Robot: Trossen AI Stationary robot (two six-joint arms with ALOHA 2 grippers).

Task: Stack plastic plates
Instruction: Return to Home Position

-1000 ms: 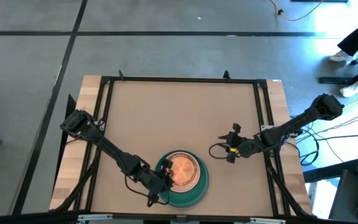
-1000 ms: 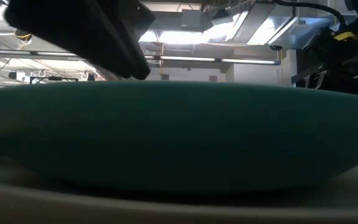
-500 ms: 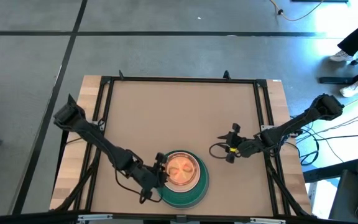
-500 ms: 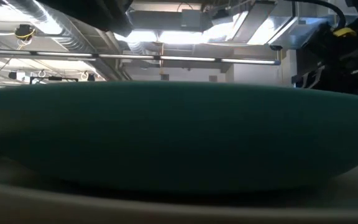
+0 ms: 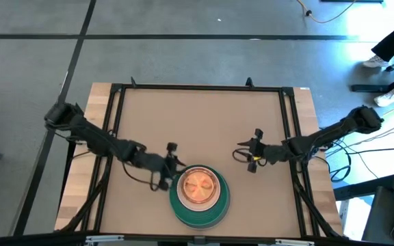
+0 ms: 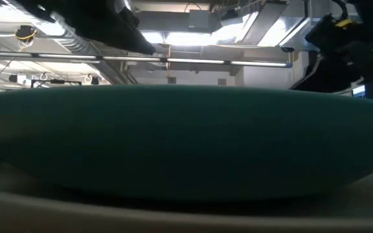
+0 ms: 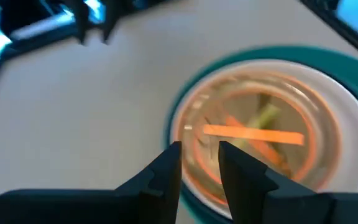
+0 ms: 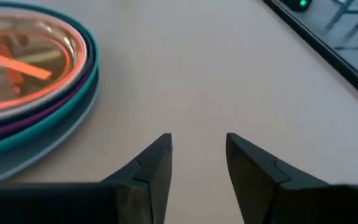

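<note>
Since the stack of plates sits finished at the tabletop front edge, only homing's left I'd say: left tool slightly open, right tool open, both empty, just retract clear.

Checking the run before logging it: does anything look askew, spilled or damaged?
Nothing stands out. The plates sit nested in one stack, orange plate on top, teal plate at the bottom, none tilted or spilled. The left gripper and right gripper are open, empty and clear of it.

There are 1 stack of plastic plates, 1 table, 1 left claw, 1 right claw.
</note>
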